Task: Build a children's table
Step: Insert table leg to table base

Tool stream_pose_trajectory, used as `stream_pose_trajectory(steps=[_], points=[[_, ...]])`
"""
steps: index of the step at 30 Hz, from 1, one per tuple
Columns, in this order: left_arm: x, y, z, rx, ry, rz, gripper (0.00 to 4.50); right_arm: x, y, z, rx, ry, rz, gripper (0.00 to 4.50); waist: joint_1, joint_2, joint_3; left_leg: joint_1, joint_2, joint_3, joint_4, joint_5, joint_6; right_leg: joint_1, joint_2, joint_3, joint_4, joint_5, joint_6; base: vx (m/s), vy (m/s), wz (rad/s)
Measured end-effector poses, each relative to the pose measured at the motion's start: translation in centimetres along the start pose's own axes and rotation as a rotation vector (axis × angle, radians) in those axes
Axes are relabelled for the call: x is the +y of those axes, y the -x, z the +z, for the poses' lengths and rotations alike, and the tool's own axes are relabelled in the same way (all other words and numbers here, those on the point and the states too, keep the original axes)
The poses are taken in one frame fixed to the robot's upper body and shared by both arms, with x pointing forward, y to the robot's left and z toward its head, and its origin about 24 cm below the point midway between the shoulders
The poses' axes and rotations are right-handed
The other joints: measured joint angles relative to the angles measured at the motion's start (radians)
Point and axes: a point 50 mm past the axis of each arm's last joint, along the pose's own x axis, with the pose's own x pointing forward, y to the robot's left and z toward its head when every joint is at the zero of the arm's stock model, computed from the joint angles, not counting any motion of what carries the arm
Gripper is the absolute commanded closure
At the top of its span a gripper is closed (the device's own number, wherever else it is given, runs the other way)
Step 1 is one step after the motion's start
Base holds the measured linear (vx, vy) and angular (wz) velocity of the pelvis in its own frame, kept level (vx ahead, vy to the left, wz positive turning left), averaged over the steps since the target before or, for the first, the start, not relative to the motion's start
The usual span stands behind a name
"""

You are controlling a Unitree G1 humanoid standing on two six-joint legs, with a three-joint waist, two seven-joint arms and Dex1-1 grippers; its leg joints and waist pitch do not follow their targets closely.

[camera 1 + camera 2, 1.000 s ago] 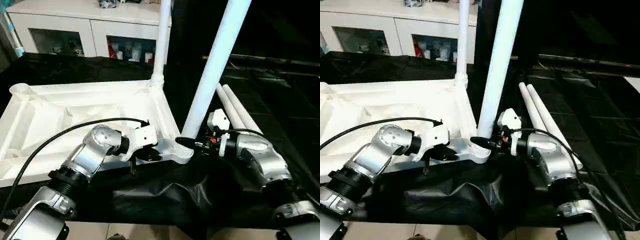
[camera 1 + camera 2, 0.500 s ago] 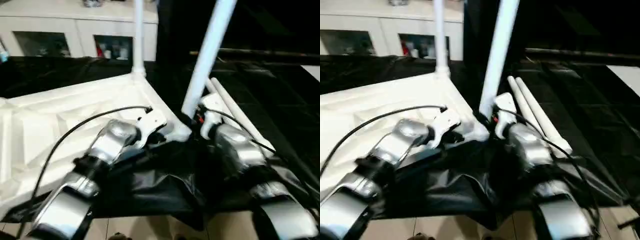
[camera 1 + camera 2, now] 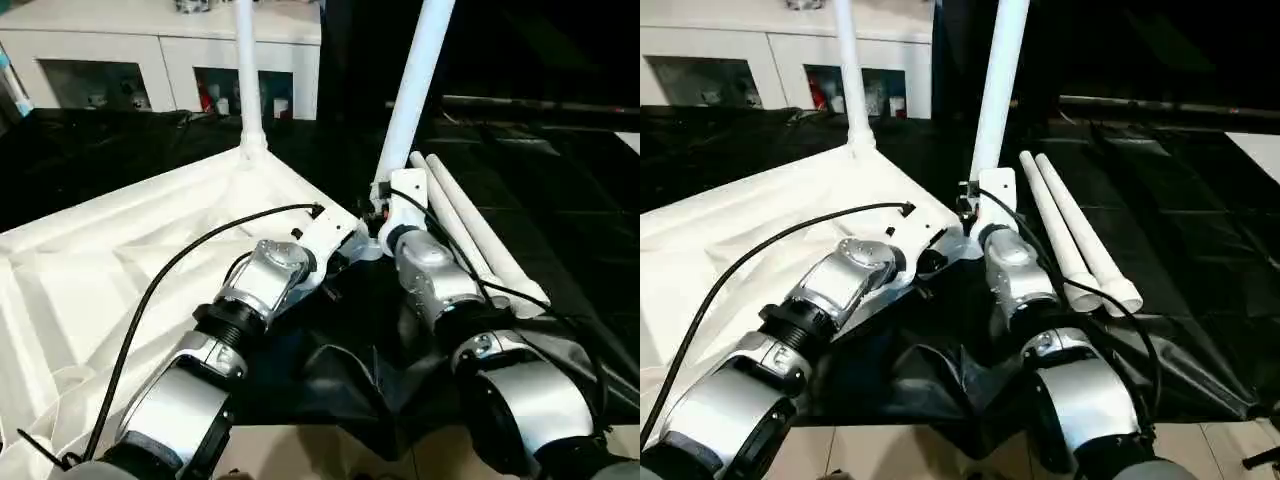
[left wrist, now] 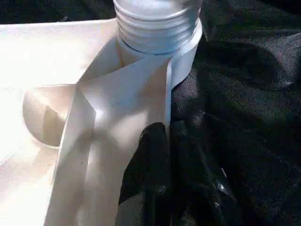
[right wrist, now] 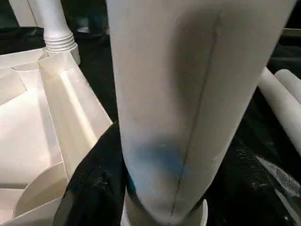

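Black-draped worktop underneath. Left gripper pressed together beside tabletop corner socket; right gripper clamped around tilted leg there. Two spare legs alongside. Far corner leg upright; white cabinet beyond.

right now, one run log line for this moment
stage: second leg at corner socket | right tool: around leg | left tool: shut, on tabletop rim | loose legs: two on cloth

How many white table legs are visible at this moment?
4. One long white tube leg stands in the far corner of the white plastic tabletop; one rises at the near corner by the right pincer; two lie on the black cloth.
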Motion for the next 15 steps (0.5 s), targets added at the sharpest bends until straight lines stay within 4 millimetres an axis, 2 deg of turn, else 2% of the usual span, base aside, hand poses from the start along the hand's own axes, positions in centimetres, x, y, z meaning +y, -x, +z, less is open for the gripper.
stream_pose_trajectory(steps=[4, 9, 15], points=[[0.10, 0.03, -0.02, 0.001, 0.001, 0.008, 4.50, 0.07, -0.07, 0.05, 0.003, -0.005, -0.002, 2.64, -0.013, 0.003, 0.001, -0.001, 0.005, -0.004, -0.008, 0.000, 0.000, 0.009, -0.004, -0.025, -0.024, 0.000, 0.000, 0.000, 0.000, 0.00], [0.12, 0.04, -0.07, 0.005, 0.003, 0.010, 4.50, 0.12, -0.14, 0.08, 0.007, -0.007, -0.001, 2.64, -0.025, 0.008, 0.003, 0.002, 0.010, -0.006, -0.009, 0.000, 0.001, 0.022, -0.007, -0.042, -0.039, 0.000, 0.000, 0.000, 0.000, 0.00], [0.21, 0.08, -0.09, 0.004, 0.004, 0.012, 4.50, 0.13, -0.22, 0.18, 0.010, -0.009, 0.007, 2.64, -0.026, 0.009, 0.004, 0.001, 0.015, -0.006, -0.011, 0.000, 0.000, 0.024, -0.007, -0.051, -0.046, 0.000, 0.000, 0.000, 0.000, 0.00]])
